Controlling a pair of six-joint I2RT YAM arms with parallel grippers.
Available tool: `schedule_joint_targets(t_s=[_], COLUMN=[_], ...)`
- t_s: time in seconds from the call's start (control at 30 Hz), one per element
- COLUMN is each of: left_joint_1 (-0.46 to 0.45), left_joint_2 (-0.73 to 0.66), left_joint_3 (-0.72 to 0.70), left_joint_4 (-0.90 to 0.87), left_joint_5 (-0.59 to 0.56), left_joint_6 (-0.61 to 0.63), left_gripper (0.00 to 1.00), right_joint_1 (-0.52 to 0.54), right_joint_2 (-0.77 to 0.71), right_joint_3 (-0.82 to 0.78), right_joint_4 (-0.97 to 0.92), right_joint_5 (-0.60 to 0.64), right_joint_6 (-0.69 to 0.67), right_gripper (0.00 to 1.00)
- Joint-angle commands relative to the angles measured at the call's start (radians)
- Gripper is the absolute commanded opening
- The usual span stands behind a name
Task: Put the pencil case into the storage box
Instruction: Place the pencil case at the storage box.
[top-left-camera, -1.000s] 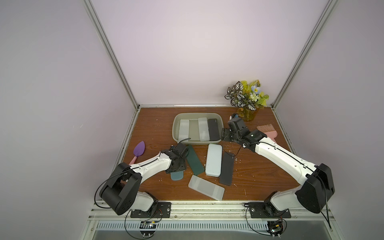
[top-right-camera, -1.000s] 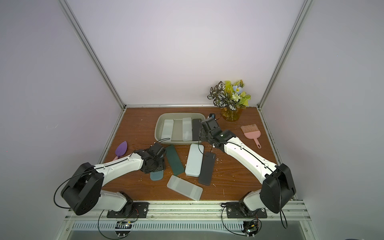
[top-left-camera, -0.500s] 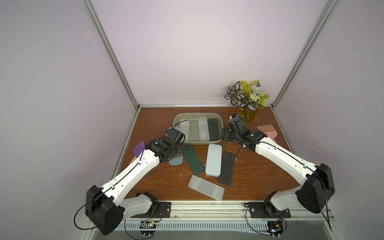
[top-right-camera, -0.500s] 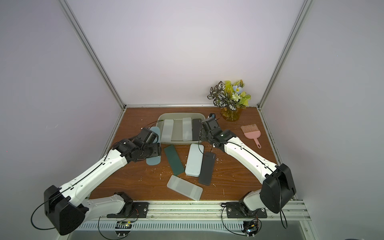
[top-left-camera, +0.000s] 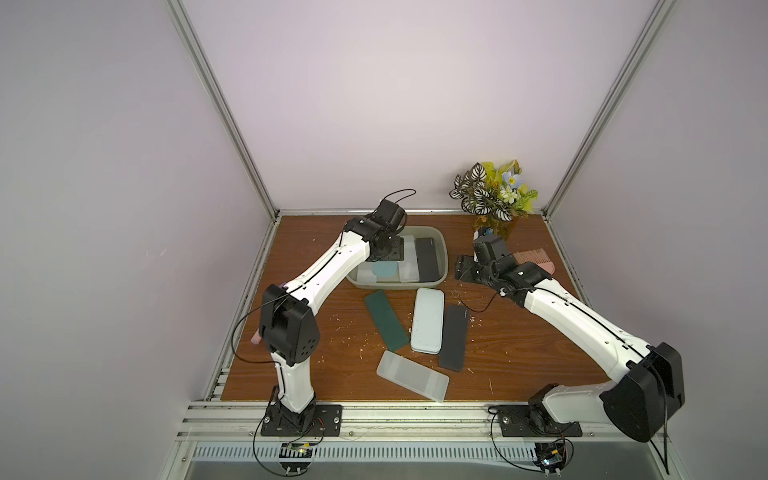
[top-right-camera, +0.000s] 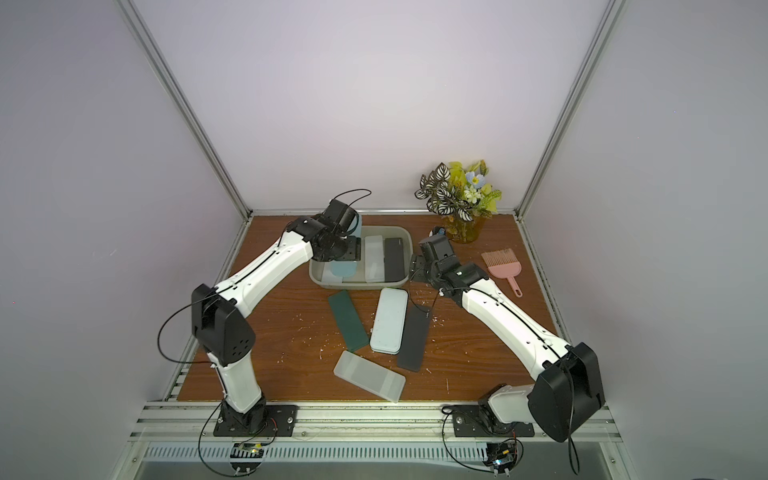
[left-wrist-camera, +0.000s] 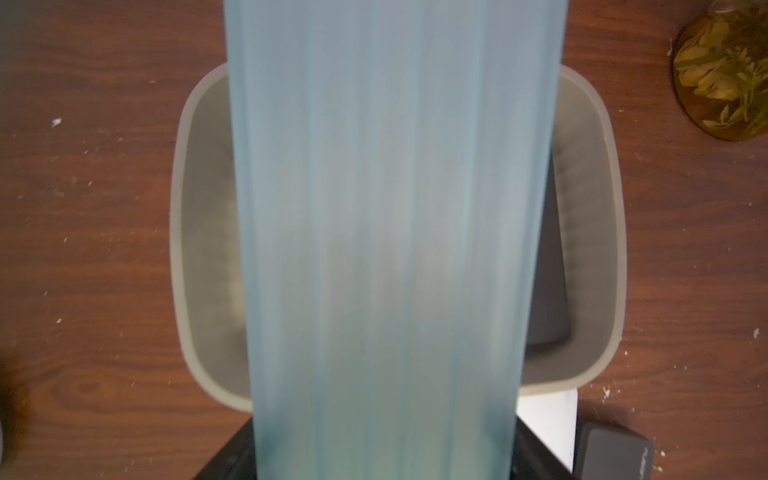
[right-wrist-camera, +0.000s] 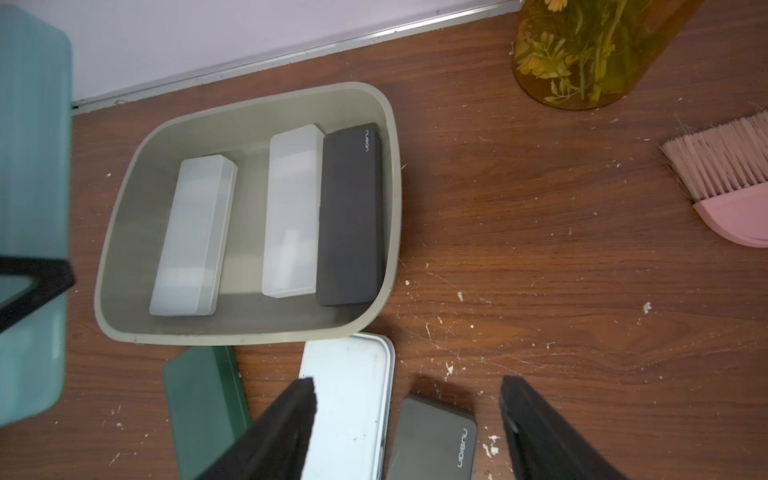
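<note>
The pale blue translucent pencil case (left-wrist-camera: 395, 249) is in the air, right over the greyish-beige plastic storage box (left-wrist-camera: 176, 232). It's not set down yet, and I can't tell whether its lower end already touches anything inside.

The left end effector (top-left-camera: 387, 257) has it, jaws closed on the case, and the wrist view looks straight down its length into the box. So the target lies directly beneath this end effector, with no sideways reach to make.

In both top views the case's long axis runs 12 to 6 o'clock. That's the same line as what's already stowed: two translucent white cases (right-wrist-camera: 193, 232) and a black case (right-wrist-camera: 351, 216) lying side by side. The right wrist view shows a bare lane between the two white ones. The blue case hangs over the box's 9 o'clock half, close to that lane, though how steeply it tilts I can't say.

My read is that this is the lowering step. It turns on keeping that axis parallel to the neighbours so the case drops flat rather than bridging across them.

The right end effector (right-wrist-camera: 407, 395) waits at the box's 3 o'clock, just beside the rim, jaws spread wide and holding nothing. The left arm is plainly the nearer one.

At the box's 6 o'clock, four more cases lie loose on the wooden desk (top-left-camera: 519, 332).
</note>
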Motion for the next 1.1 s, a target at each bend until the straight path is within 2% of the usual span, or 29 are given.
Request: schedule_joint_targets(t_s=[0.0, 0.27, 0.4, 1.07], left_joint_1=[0.032, 0.048, 0.058, 0.092], left_joint_2=[0.098, 0.311, 0.368, 0.387], left_joint_3=[0.098, 0.231, 0.250, 0.188], left_joint_4=[-0.024, -0.024, -0.024, -0.020], left_joint_5=[0.022, 0.022, 0.019, -0.005], left_joint_6=[0.059, 0.086, 0.081, 0.052], left_gripper=[0.75, 0.75, 0.75, 0.75], right_joint_1=[-0.016, -0.046, -0.052, -0.061], right_joint_2=[-0.035, -0.035, -0.040, -0.046], right_joint_3=[-0.010, -0.030, -0.042, -0.073], right_joint_4=[0.007, 0.013, 0.025, 0.032], right_joint_5=[-0.025, -0.046, -0.055, -0.069], right_joint_6=[-0.023, -0.040, -0.038, -0.041], right_gripper=[0.77, 0.77, 0.77, 0.77])
